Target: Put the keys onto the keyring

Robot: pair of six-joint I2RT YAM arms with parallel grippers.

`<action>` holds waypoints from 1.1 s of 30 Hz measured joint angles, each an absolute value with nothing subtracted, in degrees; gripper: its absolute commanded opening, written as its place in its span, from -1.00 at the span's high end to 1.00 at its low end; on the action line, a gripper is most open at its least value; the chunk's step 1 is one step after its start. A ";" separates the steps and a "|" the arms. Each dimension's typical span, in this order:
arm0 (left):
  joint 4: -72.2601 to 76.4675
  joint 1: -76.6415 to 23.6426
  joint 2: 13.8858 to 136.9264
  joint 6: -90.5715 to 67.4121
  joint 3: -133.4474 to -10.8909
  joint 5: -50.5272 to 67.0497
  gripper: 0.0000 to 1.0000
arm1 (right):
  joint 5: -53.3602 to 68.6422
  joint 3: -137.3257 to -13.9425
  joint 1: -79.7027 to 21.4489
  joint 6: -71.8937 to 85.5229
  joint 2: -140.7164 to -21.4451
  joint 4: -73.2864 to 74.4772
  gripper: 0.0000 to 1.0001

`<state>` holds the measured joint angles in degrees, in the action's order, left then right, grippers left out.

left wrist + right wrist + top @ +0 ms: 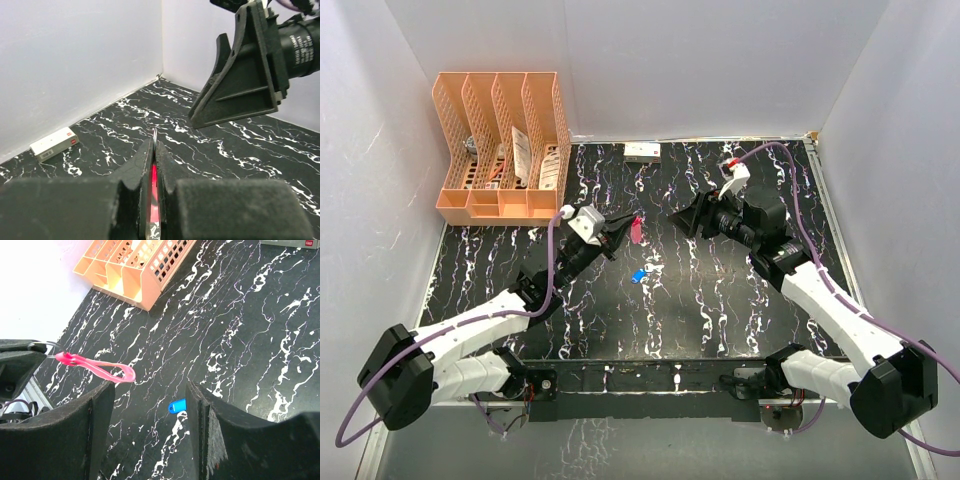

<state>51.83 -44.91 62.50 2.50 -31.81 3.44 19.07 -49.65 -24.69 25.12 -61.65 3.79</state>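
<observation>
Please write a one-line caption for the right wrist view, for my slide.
The open right gripper faces the blue key on the table; the left gripper holds the keyring at left.

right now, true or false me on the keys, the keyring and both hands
1. The left hand is shut on the keyring. True.
2. The blue key hangs on the keyring. False: it lies on the table, apart from the ring and the strap.
3. The right hand is open and holds nothing. True.
4. The orange rack stands in the back right corner. False: it stands at the back left, by the left wall.
</observation>
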 measured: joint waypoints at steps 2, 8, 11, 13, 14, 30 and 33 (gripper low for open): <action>51.64 -44.42 62.13 1.39 -31.81 4.99 1.00 | 18.92 -48.90 -24.69 25.10 -61.58 2.44 -0.11; 51.18 -43.97 62.00 -0.54 -31.79 6.92 1.00 | 18.37 -46.59 -24.69 24.97 -61.25 1.26 -0.11; 50.94 -43.97 62.00 -0.95 -31.79 7.07 1.00 | 18.33 -46.50 -24.69 24.88 -61.14 1.10 -0.11; 50.94 -43.92 62.00 -1.15 -31.79 7.14 1.00 | 18.35 -46.48 -24.69 24.88 -61.10 1.04 -0.11; 50.94 -43.92 62.00 -1.17 -31.79 7.16 1.00 | 18.37 -46.50 -24.69 24.91 -61.10 1.02 -0.11; 51.07 -43.66 62.76 9.41 -27.18 8.08 1.00 | 20.56 -46.50 -24.69 27.51 -61.63 -0.16 -0.08; 52.64 -43.66 64.05 12.88 -25.41 7.70 1.00 | 21.43 -46.50 -24.71 28.64 -62.50 -0.67 -0.04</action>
<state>52.64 -43.66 64.05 12.88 -25.41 7.70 21.43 -46.50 -24.71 28.64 -62.50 -0.67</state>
